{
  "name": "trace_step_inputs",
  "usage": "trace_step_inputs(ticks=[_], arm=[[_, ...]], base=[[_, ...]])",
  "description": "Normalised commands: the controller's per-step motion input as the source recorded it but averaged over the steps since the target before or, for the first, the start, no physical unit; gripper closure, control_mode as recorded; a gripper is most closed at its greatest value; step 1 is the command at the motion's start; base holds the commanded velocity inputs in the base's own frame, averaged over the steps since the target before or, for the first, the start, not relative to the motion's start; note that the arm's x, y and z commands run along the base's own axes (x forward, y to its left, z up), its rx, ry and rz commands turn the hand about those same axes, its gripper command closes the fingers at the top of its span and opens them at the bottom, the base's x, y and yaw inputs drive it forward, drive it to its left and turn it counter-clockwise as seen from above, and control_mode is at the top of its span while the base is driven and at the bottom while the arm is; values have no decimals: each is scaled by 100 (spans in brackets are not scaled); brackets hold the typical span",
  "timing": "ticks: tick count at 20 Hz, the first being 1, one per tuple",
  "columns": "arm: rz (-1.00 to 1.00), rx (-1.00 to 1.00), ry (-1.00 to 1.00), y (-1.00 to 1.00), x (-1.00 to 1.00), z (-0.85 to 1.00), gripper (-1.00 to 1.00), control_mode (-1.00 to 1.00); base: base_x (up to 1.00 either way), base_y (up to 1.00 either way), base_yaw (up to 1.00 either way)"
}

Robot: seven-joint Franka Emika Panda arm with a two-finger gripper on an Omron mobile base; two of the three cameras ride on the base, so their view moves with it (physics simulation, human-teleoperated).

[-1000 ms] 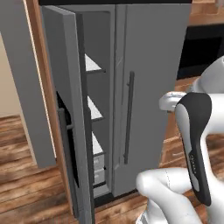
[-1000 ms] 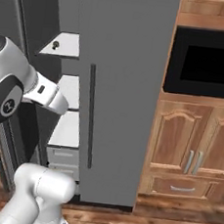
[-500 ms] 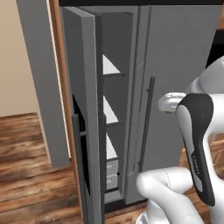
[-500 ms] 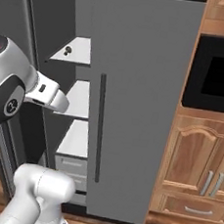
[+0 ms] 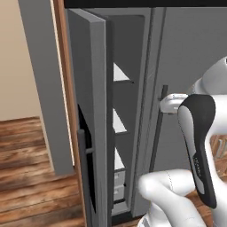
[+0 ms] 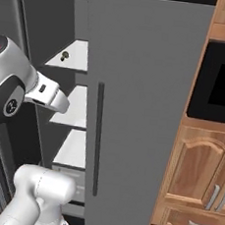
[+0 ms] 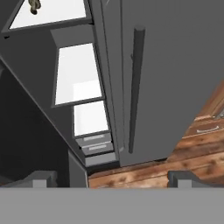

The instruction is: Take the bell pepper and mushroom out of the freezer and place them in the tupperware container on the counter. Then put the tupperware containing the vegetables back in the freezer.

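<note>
The freezer (image 6: 51, 24) stands open, its door (image 5: 90, 111) swung out to the left. White shelves (image 7: 78, 74) run down inside it, with two small grey drawers (image 7: 93, 144) at the bottom. The mushroom (image 6: 65, 55), a tiny dark olive-brown cap on a dark stem, sits on the top shelf and appears at the upper left of the hand view as the mushroom (image 7: 33, 5). My gripper (image 7: 113, 179) is open and holds nothing, well back from the shelves. The bell pepper, the tupperware container and the counter are out of view.
The fridge's closed right door carries a long dark bar handle (image 6: 97, 137). Wooden cabinets (image 6: 197, 168) and a dark built-in oven window (image 6: 224, 82) stand to its right. Wooden floor (image 5: 26, 177) lies left of the open door.
The whole picture has shifted: the fridge now sits further right and larger in both base views, so the base has driven. The arm keeps its pose and the gripper stays open.
</note>
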Motion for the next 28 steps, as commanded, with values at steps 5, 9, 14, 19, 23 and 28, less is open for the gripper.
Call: trace_step_inputs(ticks=[5, 9, 14, 19, 23, 28], arm=[[0, 0, 0, 0, 0, 0, -100, 100], [0, 0, 0, 0, 0, 0, -100, 100], [0, 0, 0, 0, 0, 0, -100, 100], [0, 0, 0, 0, 0, 0, -100, 100], [0, 0, 0, 0, 0, 0, -100, 100], [0, 0, 0, 0, 0, 0, -100, 100]], base=[[51, -3, 8], [53, -2, 12], [43, -1, 8], [2, -3, 0], [0, 0, 0], [0, 0, 0]])
